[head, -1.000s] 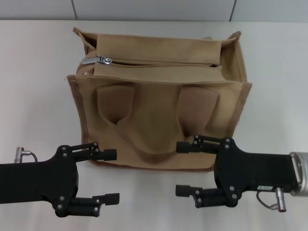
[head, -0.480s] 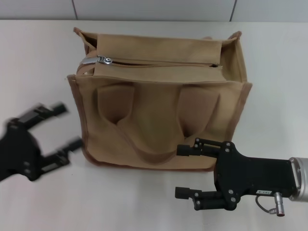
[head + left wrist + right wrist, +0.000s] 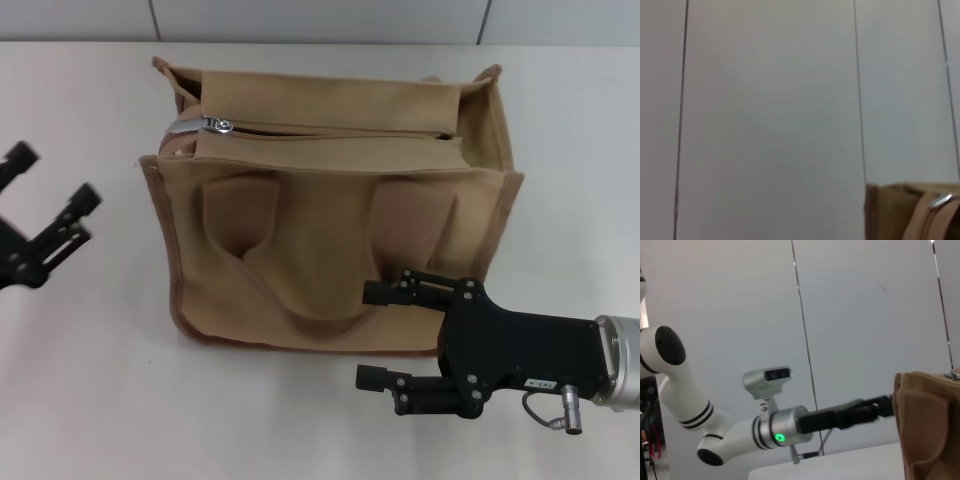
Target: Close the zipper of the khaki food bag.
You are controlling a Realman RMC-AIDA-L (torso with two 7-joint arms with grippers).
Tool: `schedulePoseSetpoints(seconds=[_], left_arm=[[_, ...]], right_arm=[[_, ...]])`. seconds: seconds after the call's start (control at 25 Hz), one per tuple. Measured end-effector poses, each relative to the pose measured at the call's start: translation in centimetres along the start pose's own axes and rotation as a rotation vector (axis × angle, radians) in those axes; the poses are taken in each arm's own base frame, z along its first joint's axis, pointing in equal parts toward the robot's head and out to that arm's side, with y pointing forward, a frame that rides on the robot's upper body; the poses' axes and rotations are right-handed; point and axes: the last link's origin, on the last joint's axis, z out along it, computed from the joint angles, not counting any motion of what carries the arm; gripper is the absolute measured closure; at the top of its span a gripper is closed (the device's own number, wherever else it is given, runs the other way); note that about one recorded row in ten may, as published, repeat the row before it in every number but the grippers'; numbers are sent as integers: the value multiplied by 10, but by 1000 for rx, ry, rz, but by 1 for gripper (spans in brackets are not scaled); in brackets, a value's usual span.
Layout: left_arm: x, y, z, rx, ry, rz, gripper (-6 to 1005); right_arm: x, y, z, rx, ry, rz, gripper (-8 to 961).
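One looped handle lies flat against the near side of the khaki food bag (image 3: 330, 225), a boxy tan tote with darker piping standing mid-table. The zipper (image 3: 330, 130) runs across its top panel, its silver pull tab (image 3: 215, 124) at the far-left end. The left gripper (image 3: 48, 198) hangs left of the bag, fingers spread wide, holding nothing. The right gripper (image 3: 375, 335) sits at the bag's near-right edge, fingers wide apart and empty.
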Motion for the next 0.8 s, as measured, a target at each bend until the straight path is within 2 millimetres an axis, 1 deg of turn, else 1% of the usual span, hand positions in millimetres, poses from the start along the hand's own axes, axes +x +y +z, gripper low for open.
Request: schedulePoseSetpoints(seconds=[0.04, 0.08, 0.16, 0.32, 0.4, 0.52, 0.6, 0.72, 0.8], left_arm=[[-2, -1, 5, -2, -14, 0, 200], [-2, -1, 5, -2, -14, 0, 200], [-14, 1, 36, -69, -88, 7, 200], [-19, 3, 59, -98, -110, 28, 200], [-18, 3, 68, -95, -94, 43, 201], [-12, 0, 75, -65, -49, 46, 201], [-10, -2, 77, -49, -32, 41, 201], [-2, -5, 78, 11, 51, 13, 201], [2, -4, 77, 7, 83, 6, 201]], right_arm=[[0, 0, 0, 1, 1, 0, 163], [0, 0, 0, 1, 1, 0, 163], [0, -1, 0, 5, -1, -1, 163], [0, -1, -1, 7, -3, 1, 163], [0, -1, -1, 10, -4, 5, 163], [0, -1, -3, 26, -10, 9, 163], [1, -2, -5, 43, -18, 14, 163], [2, -3, -8, 72, -31, 30, 163], [2, -3, -10, 87, -39, 35, 163]])
